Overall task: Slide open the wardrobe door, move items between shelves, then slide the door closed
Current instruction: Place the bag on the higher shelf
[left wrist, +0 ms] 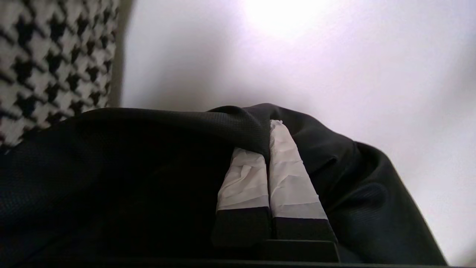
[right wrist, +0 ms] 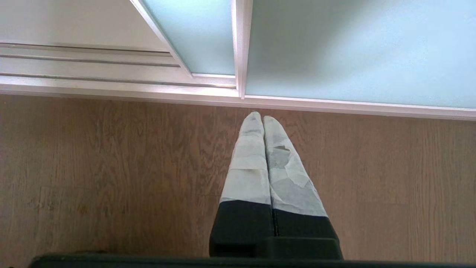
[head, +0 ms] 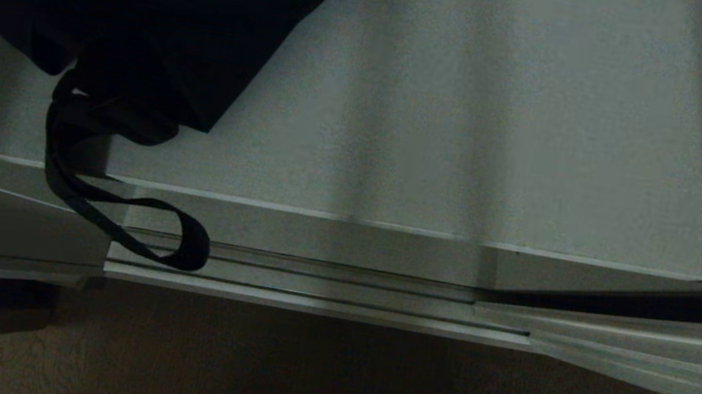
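Your left gripper (left wrist: 268,143) pinches the black bag (left wrist: 148,167) (strap (head: 116,205) dangling over the floor track (head: 325,283)), right gripper (right wrist: 263,121) closed, empty.

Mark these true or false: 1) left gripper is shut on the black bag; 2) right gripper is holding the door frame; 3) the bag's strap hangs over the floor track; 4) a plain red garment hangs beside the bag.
1) True: the left gripper pinches a fold of the black bag.
2) False: the right gripper is shut on nothing, over the wooden floor, short of the sliding wardrobe door.
3) True: the strap loops down over the floor track.
4) False: the fabric beside it is black-and-white houndstooth.
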